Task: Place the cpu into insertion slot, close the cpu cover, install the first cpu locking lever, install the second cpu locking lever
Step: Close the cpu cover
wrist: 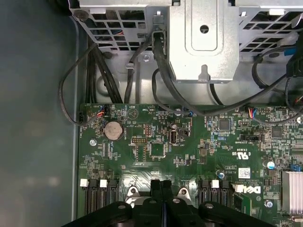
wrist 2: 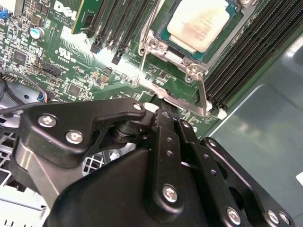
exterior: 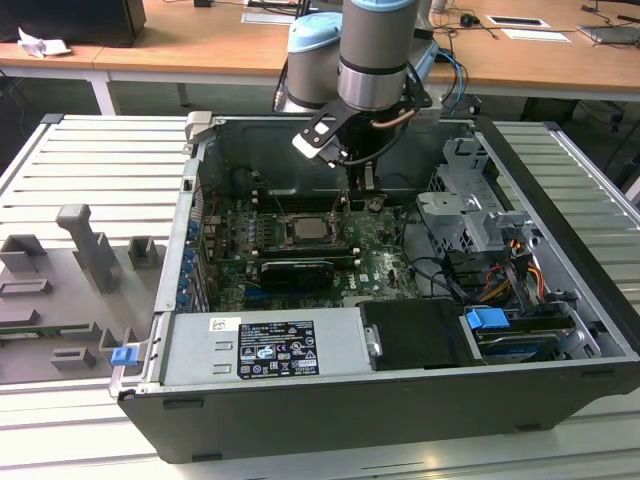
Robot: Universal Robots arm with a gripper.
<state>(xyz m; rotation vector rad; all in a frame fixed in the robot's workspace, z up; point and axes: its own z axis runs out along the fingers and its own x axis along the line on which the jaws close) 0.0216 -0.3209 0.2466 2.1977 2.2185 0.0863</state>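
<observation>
Wooden desks at the back, slatted metal table (exterior: 90,150) in front, with an open computer case (exterior: 400,420) lying on it. Going from the exterior view's left, we see grey fixtures (exterior: 90,250) on the table, then the case with its green board. The cpu (exterior: 306,228) sits in the insertion slot (exterior: 283,230) mid-board, pale face up. In the second wrist view the cpu cover (wrist 2: 194,71) looks to be down around it.

The gripper (exterior: 366,195) hangs just beside the slot toward the exterior view's right, low over the board. The drive cage (exterior: 470,210) and cables (exterior: 440,270) lie further right.

Risk, as we judge it: the tips are very close to the silver metal at the cover's edge. A slip there could scrape the board or the black memory slots (wrist 2: 246,52), or lift the cover off the chip.

Claw: the fingers (wrist: 155,189) are pressed together with no gap, and we see nothing pinched between them. In the second wrist view the tips are at the cover's near edge; we can't tell if they're touching it.
</observation>
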